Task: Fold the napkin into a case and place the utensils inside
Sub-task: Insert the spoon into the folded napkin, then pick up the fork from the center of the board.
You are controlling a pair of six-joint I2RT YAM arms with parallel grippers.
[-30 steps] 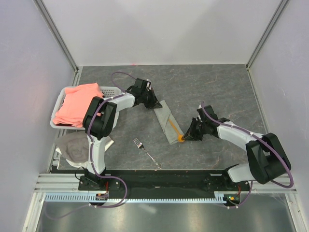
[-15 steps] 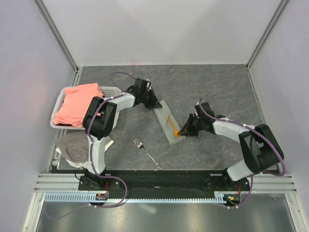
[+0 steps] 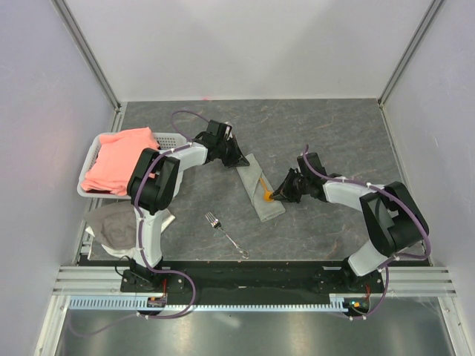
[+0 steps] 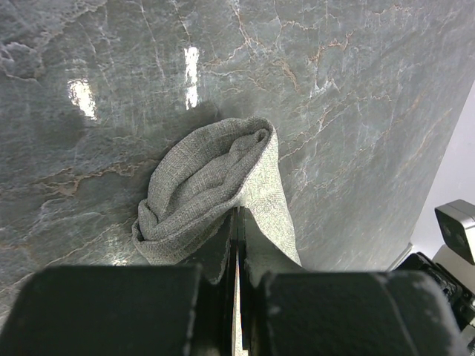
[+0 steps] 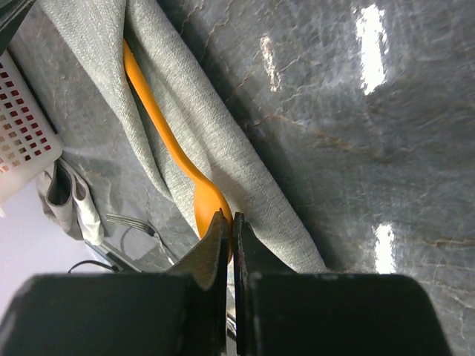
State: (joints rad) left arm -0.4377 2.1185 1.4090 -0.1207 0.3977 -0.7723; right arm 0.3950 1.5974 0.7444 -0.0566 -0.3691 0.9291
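The case [image 3: 261, 194] is a narrow folded light grey cloth lying diagonally mid-table. My left gripper [image 3: 240, 159] is shut on its far end; in the left wrist view the bunched cloth [image 4: 211, 185] has its edge pinched between the shut gripper [image 4: 237, 226]. The orange spoon [image 3: 266, 192] lies along the case's fold, with its handle inside the fold [image 5: 152, 104] and its bowl [image 5: 206, 202] sticking out. My right gripper [image 3: 277, 195] is shut on the edge of the bowl, which also shows in the right wrist view [image 5: 228, 222]. The silvery fork [image 3: 227, 234] lies apart on the table, nearer the front.
A white plastic basket [image 3: 172, 139] holding a salmon-pink cloth [image 3: 119, 159] stands at the left. A whitish-grey rag [image 3: 111, 226] lies in front of it. The fork's tines [image 5: 132, 221] and the basket's corner [image 5: 22, 130] show in the right wrist view.
My right gripper has moved up and left with the spoon, sliding it further along the case's fold. The left gripper has not moved.
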